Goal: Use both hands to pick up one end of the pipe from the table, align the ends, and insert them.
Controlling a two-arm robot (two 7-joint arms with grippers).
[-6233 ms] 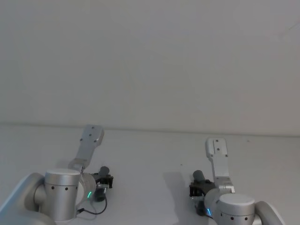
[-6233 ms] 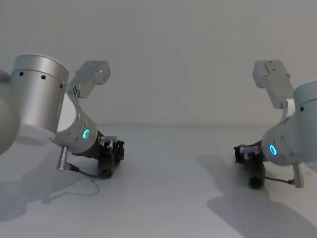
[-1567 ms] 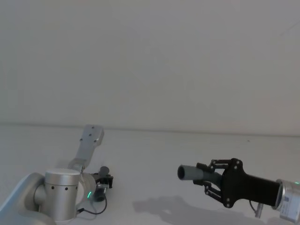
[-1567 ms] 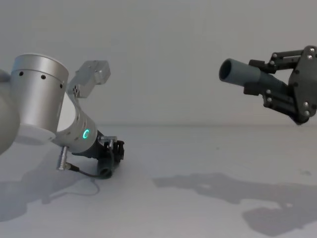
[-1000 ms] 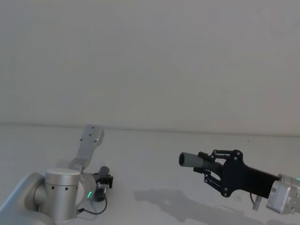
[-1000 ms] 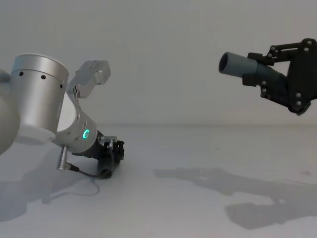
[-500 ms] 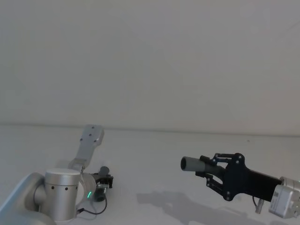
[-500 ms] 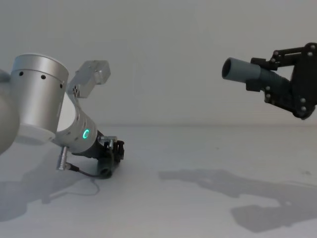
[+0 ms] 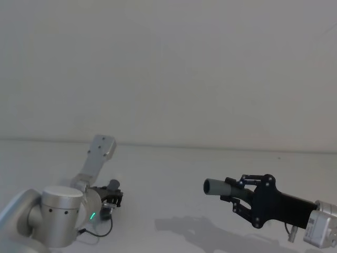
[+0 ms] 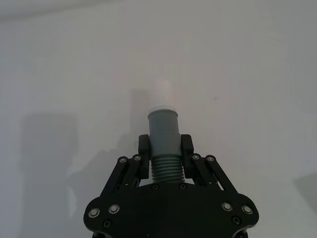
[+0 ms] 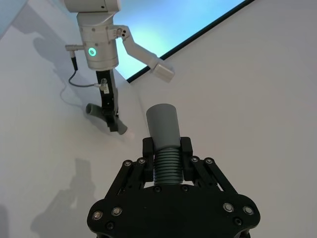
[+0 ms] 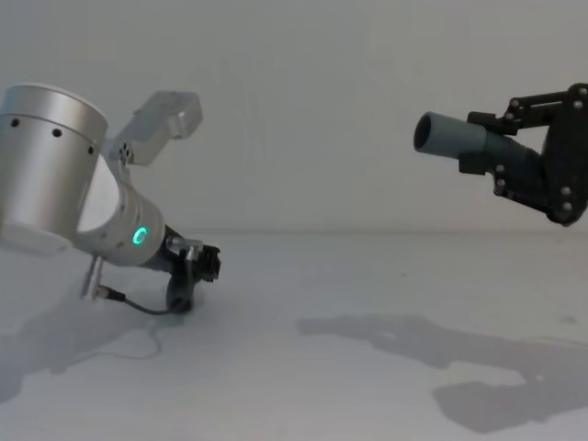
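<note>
**Both pipe halves are gripped but well apart, with plug and socket not yet lined up**

The right hand [image 9: 238, 191] hangs raised at the right, its jaws pinching the longer pipe piece [image 9: 218, 186] by its ribbed part, socket mouth [image 12: 424, 133] facing left. The left hand [image 10: 163, 147] sits low at the near left, its jaws pinching the short pipe piece [image 10: 163, 130], white plug tip [image 10: 162, 94] pointing toward the tabletop [image 12: 303, 285]. I judge that either bent piece could twist in its grip, so the plug catches the socket rim; the low piece might scrape on lifting. In the head and chest views the left arm's wrist partly covers its jaws. Whether the short piece touches the tabletop I cannot tell.
</note>
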